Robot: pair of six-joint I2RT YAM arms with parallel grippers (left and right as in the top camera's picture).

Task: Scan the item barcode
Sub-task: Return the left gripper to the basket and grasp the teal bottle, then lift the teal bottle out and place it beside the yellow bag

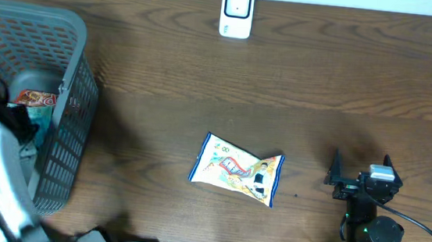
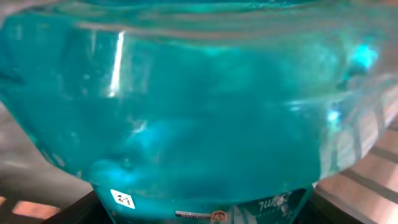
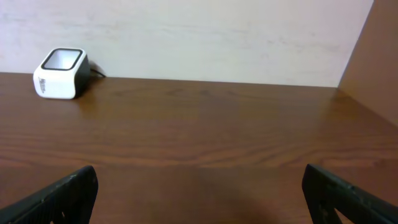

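**Near edge.** The right hand (image 1: 361, 167) is raised at the near right of the counter (image 1: 320, 91). Its jaws are spread fully and nothing is between them. It is well apart from every item.

**Near left.** The left arm reaches down into the grey basket (image 1: 45, 16), and the left hand (image 1: 21, 123) is rising above the contents. Its wrist view is filled edge to edge by a teal item (image 2: 199, 112), translucent and glossy, with a small white sticker low on it. Only dark corners of the fingers show. The jaws have closed on the item. A red-labelled packet (image 1: 37, 99) lies just beside the hand in the same basket.

**Mid-counter.** A snack packet (image 1: 237, 170) lies flat in the open, touched by neither hand.

**Far edge.** The scanner (image 1: 236, 11) stands upright at the back, white with its window facing the arms, well apart from the basket.

**Assessment.** The step in hand appears to be fetching the teal item from the basket. Scanning is not yet begun. The next move calls for a lift clear of the basket wall. The item then has to be carried across to the scanner and turned so the barcode faces the window. No barcode is legible in these views. The glossy surface may slip.
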